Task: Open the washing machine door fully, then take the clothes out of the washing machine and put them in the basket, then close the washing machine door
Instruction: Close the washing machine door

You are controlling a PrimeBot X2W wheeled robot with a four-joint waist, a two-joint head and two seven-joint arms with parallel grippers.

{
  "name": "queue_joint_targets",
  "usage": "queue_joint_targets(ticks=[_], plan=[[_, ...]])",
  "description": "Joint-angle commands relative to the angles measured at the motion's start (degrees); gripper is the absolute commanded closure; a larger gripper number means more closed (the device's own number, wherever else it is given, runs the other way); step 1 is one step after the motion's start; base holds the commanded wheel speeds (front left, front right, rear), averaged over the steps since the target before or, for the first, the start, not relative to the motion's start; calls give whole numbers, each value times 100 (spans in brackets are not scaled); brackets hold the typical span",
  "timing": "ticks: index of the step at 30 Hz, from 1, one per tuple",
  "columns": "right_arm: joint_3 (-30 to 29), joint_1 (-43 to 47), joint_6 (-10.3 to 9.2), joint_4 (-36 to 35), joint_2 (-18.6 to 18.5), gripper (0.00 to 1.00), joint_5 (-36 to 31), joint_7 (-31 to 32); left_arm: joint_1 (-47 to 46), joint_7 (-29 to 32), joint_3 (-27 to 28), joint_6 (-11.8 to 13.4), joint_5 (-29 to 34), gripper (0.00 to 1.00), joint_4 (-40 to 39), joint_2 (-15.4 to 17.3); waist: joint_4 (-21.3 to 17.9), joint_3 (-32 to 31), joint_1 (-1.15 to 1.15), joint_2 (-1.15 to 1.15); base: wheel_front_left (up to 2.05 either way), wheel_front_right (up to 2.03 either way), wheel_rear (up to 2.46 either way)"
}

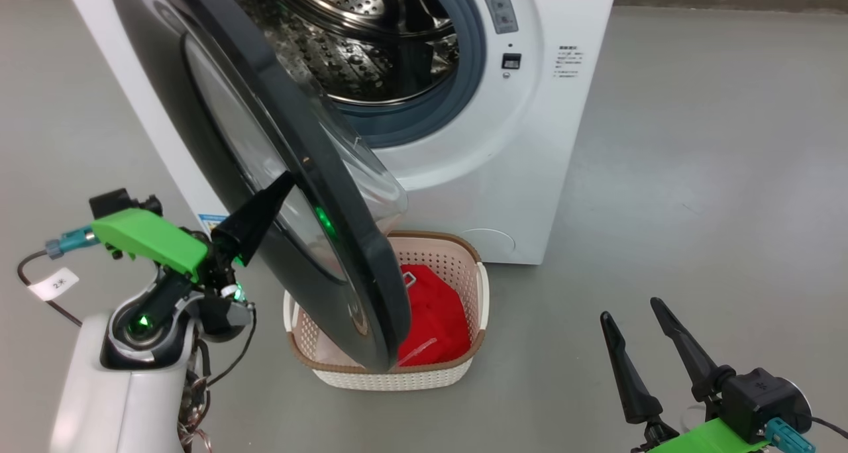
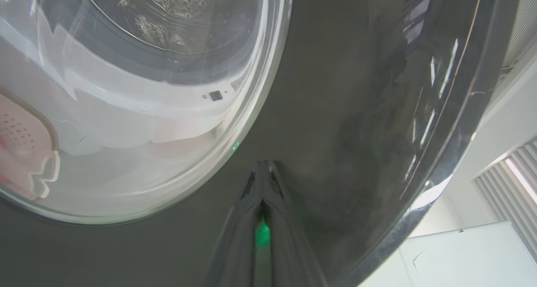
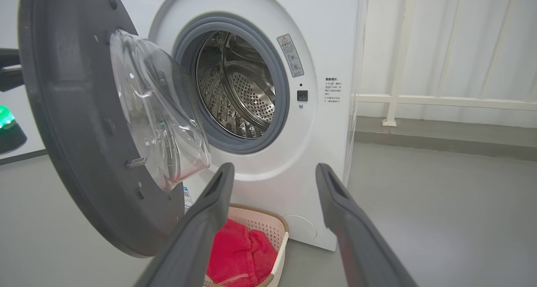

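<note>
Pressing the left gripper (image 1: 286,179), fingers shut together on nothing, against the glossy outer face of the half-open washing machine door (image 1: 344,241) at 8 o'clock in the head view. Held the right gripper (image 1: 630,308) at 5 o'clock, fingers spread wide, empty. Saw the clothes (image 1: 430,307) in the basket (image 1: 467,249) at 6 o'clock. Feared sliding off that smooth face, or clipping the basket while swinging the door.

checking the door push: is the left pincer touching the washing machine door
Touching. Left wrist view: the shut left pincer tips meet the washing machine door rim, no gap.
</note>
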Motion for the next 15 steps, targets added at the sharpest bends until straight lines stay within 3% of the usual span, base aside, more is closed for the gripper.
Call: queue_joint_targets(ticks=[1,15], plan=[[120,-258,35,-152,-50,0,7,-21,-280,-6,93,-127,-46,100,-127,68,-68,26,0,0,0,0,0],[116,-312,35,-221,-50,0,7,13,-459,-148,-12,-268,-176,100,7,68,-404,218,0,0,0,0,0]])
